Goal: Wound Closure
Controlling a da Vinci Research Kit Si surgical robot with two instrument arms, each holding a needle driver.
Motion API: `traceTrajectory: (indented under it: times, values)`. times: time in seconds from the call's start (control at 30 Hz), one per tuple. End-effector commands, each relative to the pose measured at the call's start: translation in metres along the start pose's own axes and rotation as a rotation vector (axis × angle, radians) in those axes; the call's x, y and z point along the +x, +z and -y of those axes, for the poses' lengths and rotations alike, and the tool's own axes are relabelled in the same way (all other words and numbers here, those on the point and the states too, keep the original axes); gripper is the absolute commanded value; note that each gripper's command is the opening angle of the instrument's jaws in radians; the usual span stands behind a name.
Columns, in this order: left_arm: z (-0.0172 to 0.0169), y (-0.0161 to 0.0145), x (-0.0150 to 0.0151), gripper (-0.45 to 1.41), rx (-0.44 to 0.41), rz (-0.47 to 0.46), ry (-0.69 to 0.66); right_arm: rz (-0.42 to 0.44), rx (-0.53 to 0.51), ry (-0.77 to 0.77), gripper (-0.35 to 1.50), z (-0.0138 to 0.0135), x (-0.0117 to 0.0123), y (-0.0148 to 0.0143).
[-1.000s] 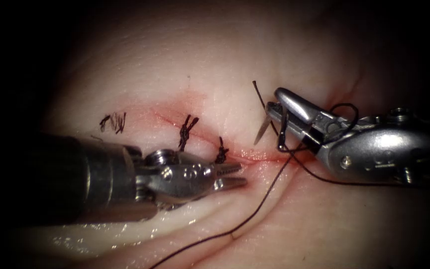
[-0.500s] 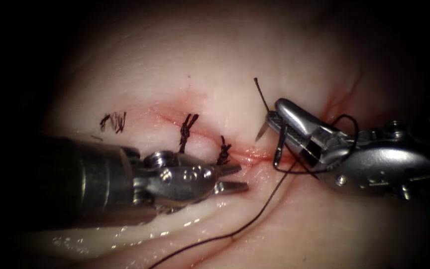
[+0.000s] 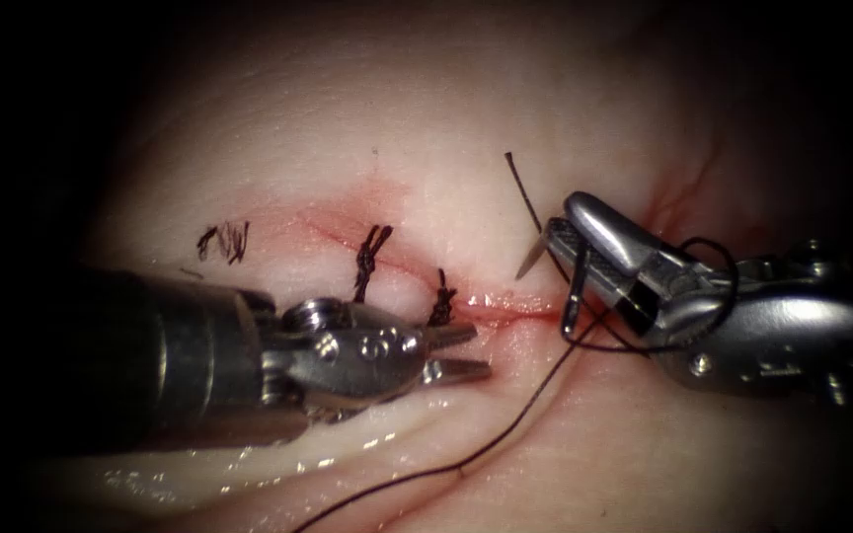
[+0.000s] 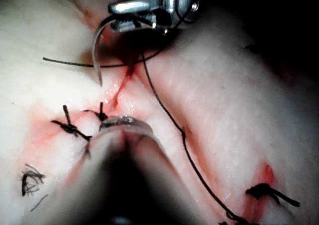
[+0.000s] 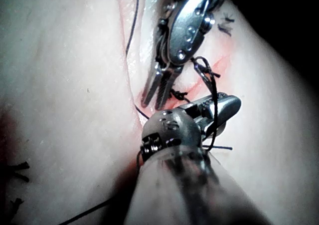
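The right tool (image 3: 577, 243) clamps the curved needle (image 3: 565, 286) near its thread end, clear of the tissue (image 3: 426, 138), its point aimed left over the cut (image 3: 505, 308). The left tool (image 3: 461, 353) waits just across the cut, slightly parted, holding nothing. No readable markings anywhere.

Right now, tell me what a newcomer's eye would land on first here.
First, the right hand, right of the cut, shut on the curved needle near its rear end; the needle's point hangs free above the tissue, not in it. Next, the dark thread trailing across the tissue. Then the left hand, open and holding nothing, beside two tied stitches.
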Motion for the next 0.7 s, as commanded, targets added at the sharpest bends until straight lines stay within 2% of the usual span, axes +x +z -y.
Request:
traceTrajectory:
  times: [0.03, 0.37, 0.57, 0.7]
  values:
    - [0.0, 0.0007, 0.0002, 0.26, 0.0, -0.001, 0.001, -0.002, -0.002, -0.004, -0.35, 0.0, 0.0, 0.0008]
    - [0.0, 0.0007, 0.0002, 0.26, 0.0, -0.001, 0.0, 0.001, -0.009, -0.013, -0.35, 0.0002, -0.0006, 0.0008]
    - [-0.0001, 0.0002, 0.0006, 0.26, -0.005, 0.001, -0.004, 0.007, 0.004, -0.043, -0.35, 0.0021, -0.0016, 0.001]
    - [-0.0001, 0.0, 0.0008, 0.26, -0.007, 0.002, -0.006, 0.025, 0.023, -0.071, -0.35, 0.0042, -0.0025, 0.0012]
